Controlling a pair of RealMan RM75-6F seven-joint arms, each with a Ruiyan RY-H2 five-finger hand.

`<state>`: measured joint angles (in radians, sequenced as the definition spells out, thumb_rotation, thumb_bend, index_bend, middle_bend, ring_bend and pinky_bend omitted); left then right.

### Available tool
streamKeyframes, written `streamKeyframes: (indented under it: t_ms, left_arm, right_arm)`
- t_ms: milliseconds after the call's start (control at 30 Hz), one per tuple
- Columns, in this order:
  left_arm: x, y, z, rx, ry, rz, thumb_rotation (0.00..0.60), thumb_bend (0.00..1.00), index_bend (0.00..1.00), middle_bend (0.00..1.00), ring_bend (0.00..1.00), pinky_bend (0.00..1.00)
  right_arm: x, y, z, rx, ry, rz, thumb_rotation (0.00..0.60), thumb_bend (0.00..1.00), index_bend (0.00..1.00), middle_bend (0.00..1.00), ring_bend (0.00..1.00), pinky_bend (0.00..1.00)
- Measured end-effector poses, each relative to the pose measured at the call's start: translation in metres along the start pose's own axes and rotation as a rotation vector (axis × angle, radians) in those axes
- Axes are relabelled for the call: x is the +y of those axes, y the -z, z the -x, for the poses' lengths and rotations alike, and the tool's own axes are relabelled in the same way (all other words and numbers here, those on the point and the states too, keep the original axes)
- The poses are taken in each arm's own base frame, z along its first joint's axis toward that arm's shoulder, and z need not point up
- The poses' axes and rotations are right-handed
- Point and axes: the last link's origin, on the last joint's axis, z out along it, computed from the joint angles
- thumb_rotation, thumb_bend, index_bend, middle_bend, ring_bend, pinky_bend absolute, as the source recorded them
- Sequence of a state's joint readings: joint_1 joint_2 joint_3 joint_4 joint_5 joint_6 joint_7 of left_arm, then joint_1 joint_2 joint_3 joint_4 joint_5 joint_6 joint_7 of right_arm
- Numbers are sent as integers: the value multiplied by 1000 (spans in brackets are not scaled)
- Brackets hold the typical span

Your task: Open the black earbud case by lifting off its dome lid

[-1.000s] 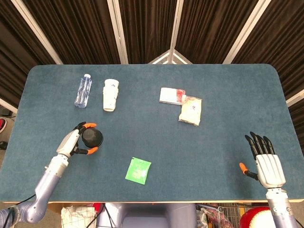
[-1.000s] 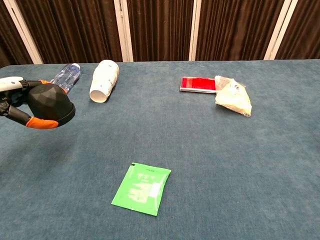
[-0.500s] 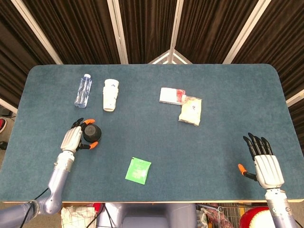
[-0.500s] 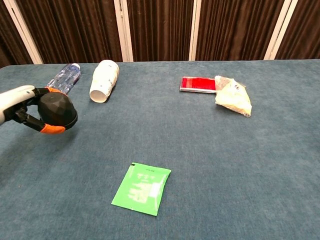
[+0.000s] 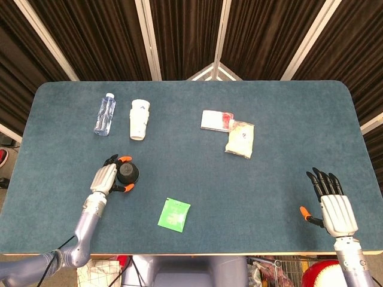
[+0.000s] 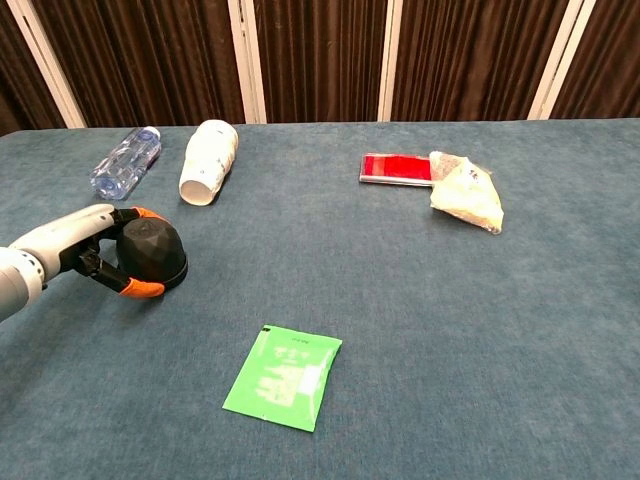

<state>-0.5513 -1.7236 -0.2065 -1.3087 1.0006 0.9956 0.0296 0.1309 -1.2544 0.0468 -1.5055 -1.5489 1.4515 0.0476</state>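
The black earbud case (image 5: 128, 173) (image 6: 153, 254), a faceted dome, stands on the blue table at the left front. My left hand (image 5: 109, 177) (image 6: 92, 255) grips it from the left side, orange fingertips wrapped around its top and bottom edge. The lid looks joined to the base. My right hand (image 5: 335, 206) lies near the table's front right corner, fingers spread and holding nothing; the chest view does not show it.
A green sachet (image 5: 174, 214) (image 6: 284, 376) lies just right of the case toward the front. A clear bottle (image 5: 105, 113) and a white paper cup (image 5: 139, 119) lie at the back left. A red-and-white packet (image 5: 215, 120) and a pale snack bag (image 5: 240, 139) sit right of centre.
My left hand has carried the case to the right and down onto the table, from raised near the left edge to a spot closer to the sachet. My right hand has stayed nearly still.
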Motion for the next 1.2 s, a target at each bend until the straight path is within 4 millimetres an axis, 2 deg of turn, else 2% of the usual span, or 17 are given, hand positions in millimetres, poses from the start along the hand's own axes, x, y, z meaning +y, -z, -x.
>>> streamKeyframes:
  t_ms: [200, 333, 733, 1067, 1200]
  left_arm:
    - [5, 2, 2, -14, 0, 18, 600, 427, 185, 70, 0, 0]
    - [8, 5, 0, -30, 0, 32, 600, 408, 153, 3, 0, 0]
    - [12, 14, -6, -56, -21, 66, 600, 391, 148, 7, 0, 0]
    - [15, 18, -11, -24, 1, 78, 600, 390, 148, 140, 0, 0]
    - [13, 19, -13, -13, 0, 71, 600, 390, 148, 156, 0, 0]
  right_arm:
    - [0, 0, 1, 4, -3, -2, 600, 289, 68, 24, 68, 11]
    - [1, 2, -1, 7, -4, -1, 600, 288, 68, 24, 68, 11]
    - [-2, 1, -2, 3, -14, -6, 600, 288, 68, 24, 68, 11]
    - [-2, 2, -3, 8, -19, -3, 600, 289, 68, 24, 68, 11]
    - [-2, 3, -5, 9, -19, -5, 600, 289, 68, 24, 68, 11]
